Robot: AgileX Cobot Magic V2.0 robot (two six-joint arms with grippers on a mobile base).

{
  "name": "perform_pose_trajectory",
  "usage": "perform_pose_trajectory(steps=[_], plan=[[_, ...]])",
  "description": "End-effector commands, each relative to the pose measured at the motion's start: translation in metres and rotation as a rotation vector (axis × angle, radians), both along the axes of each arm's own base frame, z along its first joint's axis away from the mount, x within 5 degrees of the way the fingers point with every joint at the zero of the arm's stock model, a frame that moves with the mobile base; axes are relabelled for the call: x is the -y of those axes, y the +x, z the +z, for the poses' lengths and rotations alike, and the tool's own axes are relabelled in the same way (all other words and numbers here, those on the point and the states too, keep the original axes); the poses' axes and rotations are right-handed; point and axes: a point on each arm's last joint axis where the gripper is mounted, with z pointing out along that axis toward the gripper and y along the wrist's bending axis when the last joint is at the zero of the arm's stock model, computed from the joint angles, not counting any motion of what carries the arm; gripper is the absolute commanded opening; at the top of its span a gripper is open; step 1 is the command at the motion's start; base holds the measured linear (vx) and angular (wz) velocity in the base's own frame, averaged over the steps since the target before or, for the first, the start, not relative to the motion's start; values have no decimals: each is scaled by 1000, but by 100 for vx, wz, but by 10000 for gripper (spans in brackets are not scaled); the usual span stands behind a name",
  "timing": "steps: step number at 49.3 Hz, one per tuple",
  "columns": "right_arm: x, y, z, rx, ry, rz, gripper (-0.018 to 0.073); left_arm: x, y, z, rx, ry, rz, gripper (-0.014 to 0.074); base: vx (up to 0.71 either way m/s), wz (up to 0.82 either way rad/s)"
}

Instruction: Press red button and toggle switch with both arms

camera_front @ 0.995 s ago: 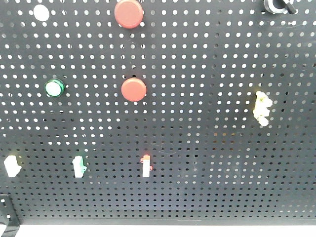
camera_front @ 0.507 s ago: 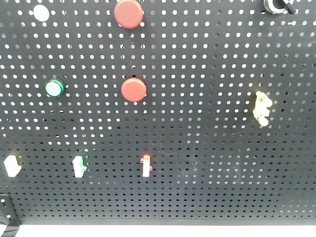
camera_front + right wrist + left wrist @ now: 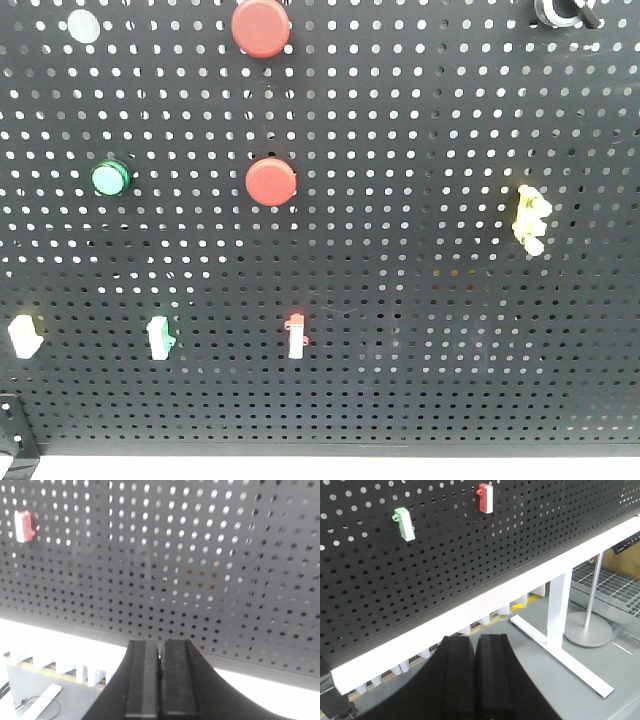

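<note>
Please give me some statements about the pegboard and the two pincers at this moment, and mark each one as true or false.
1. Two red buttons sit on the black pegboard, one above the other. True.
2. The left pincer is pressing a red button. False: it hangs below the board, shut, touching nothing.
3. The right pincer is shut and holds nothing. True.
4. The green round button lies to the right of the red buttons in the front view. False: it lies to their left.
5. A small red and white switch sits below the lower red button. True.
</note>
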Motion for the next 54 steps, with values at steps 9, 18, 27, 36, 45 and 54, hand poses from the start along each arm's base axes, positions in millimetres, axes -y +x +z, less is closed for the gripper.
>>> perform_pose_trajectory(steps=[9,18,27,36,45,54], plan=[[3,1,12,50,16,-37,-3,-3,6,8,95,-25,80,1,0,0],[3,1,12,50,16,-37,-3,-12,20,-11,197,-16,252,1,0,0],[3,1,12,50,16,-37,-3,-20,17,-52,337,-71,351,1,0,0],[3,1,12,50,16,-37,-3,-25,4,-86,514,-154,377,1,0,0],[3,1,12,49,16,-36,-3,-25,5,-92,444,-116,373,1,0,0],[3,1,12,48,16,-35,-3,-24,6,-99,366,-82,369,1,0,0]])
